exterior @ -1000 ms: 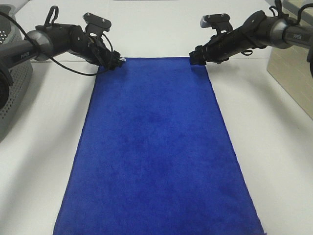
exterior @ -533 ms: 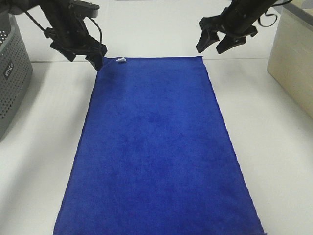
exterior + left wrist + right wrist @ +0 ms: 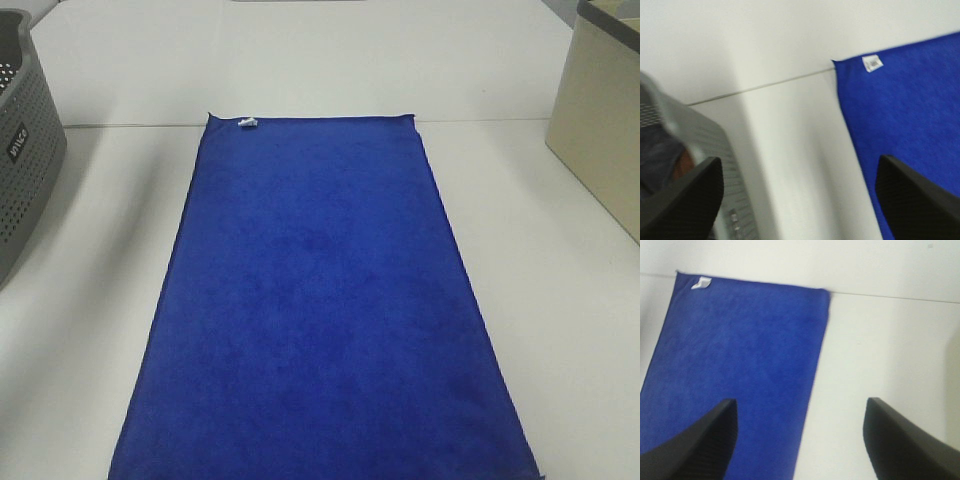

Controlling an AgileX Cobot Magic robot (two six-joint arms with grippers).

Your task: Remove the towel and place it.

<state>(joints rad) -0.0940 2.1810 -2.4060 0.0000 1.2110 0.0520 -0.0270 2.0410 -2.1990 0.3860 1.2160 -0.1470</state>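
You had the towel (image 3: 320, 300) spread flat on the table (image 3: 560, 280), beside the grey basket (image 3: 25, 150). Your left end effector (image 3: 800, 200) and right end effector (image 3: 800, 440) both hung released above it, grasping nothing. Placement looked done.

You've got one blue towel (image 3: 320, 310) laid out on the one white table (image 3: 560, 300), and it carries one small white tag (image 3: 248, 122). One grey basket (image 3: 25, 150) shows at the left edge, one beige box (image 3: 600, 130) at the right. From the wrist cameras you can count two grippers, the left gripper (image 3: 800, 200) and the right gripper (image 3: 800, 440), with two dark fingers on each.
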